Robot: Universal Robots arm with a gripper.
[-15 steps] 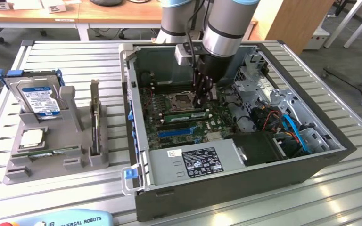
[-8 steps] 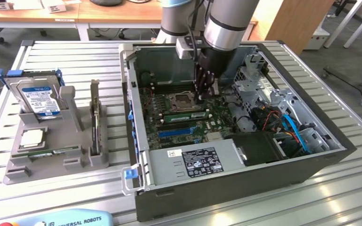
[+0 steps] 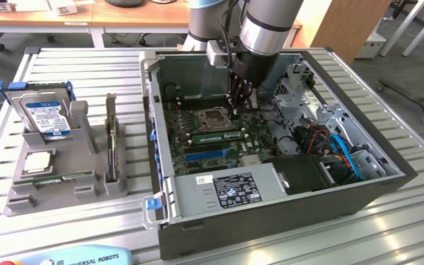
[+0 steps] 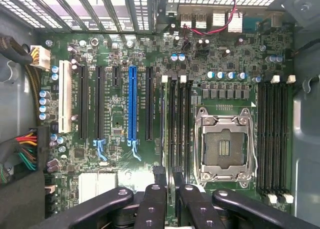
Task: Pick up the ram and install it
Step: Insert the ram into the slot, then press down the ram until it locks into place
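Gripper (image 4: 168, 176) right up close, jaws nearly shut above the ram (image 4: 168, 156), edge-on along the slot beside the processor socket (image 4: 224, 146). Light, stiff, brittle board, I'd say: grip its flat faces, never the contacts.

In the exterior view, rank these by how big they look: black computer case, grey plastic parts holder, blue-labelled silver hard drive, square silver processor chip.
1. Black computer case
2. Grey plastic parts holder
3. Silver hard drive
4. Square silver processor chip
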